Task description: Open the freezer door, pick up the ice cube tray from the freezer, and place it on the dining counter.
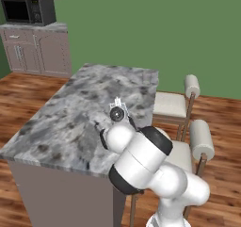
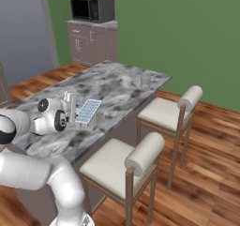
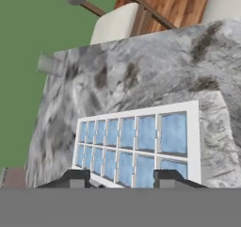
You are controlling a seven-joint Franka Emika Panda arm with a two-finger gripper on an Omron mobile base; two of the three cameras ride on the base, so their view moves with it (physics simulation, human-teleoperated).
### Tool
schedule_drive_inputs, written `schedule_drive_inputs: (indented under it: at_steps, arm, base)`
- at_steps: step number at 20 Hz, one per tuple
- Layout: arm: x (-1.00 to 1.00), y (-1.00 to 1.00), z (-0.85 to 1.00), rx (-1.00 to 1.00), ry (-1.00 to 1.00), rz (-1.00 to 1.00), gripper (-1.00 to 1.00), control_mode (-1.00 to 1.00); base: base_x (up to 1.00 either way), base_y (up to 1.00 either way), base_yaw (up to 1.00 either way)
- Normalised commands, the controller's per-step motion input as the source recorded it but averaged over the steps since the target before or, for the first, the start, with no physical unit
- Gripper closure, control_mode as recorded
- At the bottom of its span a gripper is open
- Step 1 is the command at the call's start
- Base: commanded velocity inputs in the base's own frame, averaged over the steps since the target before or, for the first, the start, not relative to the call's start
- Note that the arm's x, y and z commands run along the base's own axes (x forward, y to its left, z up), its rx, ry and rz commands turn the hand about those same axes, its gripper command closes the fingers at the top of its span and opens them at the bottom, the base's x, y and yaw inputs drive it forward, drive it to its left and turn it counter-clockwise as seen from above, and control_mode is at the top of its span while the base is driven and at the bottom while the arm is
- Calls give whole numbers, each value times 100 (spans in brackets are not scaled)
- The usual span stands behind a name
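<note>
One ice cube tray (image 3: 141, 143) — flat on dining counter (image 3: 155, 66)

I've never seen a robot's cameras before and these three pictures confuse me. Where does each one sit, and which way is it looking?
Left base view: behind the arm's left, looking forward and down over the dining counter; the white arm rises at lower right.
Right base view: behind the arm's right, looking at the ice cube tray and stools; the arm enters at lower left.
Hand view: on the hand, looking along its two dark fingertips at the tray lying on the marble.
Shared: right base and hand views both show the tray on the counter.
</note>
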Motion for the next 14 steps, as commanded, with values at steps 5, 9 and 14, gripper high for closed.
schedule_drive_inputs:
  at_steps: [5,9,14]
  arm:
    - [-3,-1,61,4,0,0,-100,-100]
    - [-24,-11,83,3,4,0,-100,-100]
    - [-52,-32,87,4,11,0,-100,-100]
  base:
    - [0,0,0]
    - [0,0,0]
    - [0,0,0]
